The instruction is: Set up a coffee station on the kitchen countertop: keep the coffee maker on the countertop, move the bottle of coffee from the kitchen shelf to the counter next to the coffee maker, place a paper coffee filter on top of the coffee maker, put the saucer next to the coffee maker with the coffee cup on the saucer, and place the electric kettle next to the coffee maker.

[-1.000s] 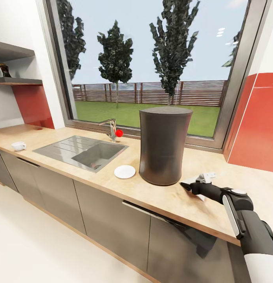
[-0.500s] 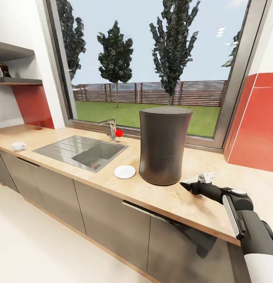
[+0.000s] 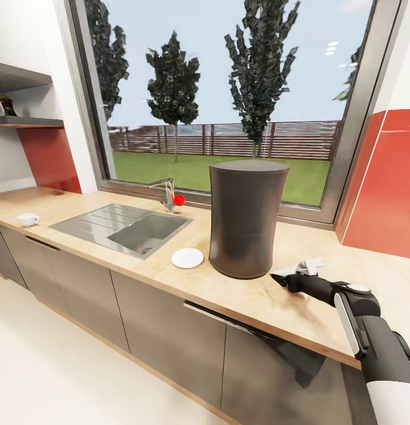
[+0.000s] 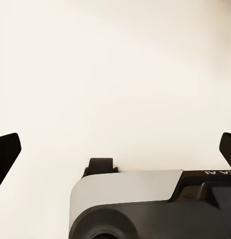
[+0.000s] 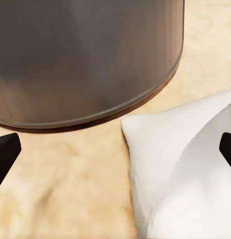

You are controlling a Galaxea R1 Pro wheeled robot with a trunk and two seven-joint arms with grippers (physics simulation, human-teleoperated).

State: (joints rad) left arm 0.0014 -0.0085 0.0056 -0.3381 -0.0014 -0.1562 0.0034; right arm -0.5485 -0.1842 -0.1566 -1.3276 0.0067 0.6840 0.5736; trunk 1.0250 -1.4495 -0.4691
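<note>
The tall dark grey coffee maker [image 3: 247, 218] stands on the kitchen countertop [image 3: 81, 200], right of the sink. My right gripper [image 3: 286, 276] is low on the counter at its right base. It is open, its fingertips [image 5: 5, 154] wide apart. The white paper coffee filter [image 5: 185, 169] lies flat between them, beside the machine's base [image 5: 85, 59]. The saucer [image 3: 187, 257] lies left of the machine. The coffee cup [image 3: 28, 219] sits far left. A small dark jar, the bottle of coffee [image 3: 5, 106], stands on the kitchen shelf [image 3: 28, 122]. My left gripper [image 4: 115, 149] hangs open over pale floor. The electric kettle is out of view.
A grey inset sink [image 3: 122, 227] with a tap [image 3: 166, 195] lies left of the saucer. A large window runs behind the counter, and red wall panels [image 3: 384, 189] stand at the right. Grey cabinet fronts [image 3: 163, 330] sit below the counter edge.
My right gripper has shifted only very slightly at the filter. Everything else is still.
</note>
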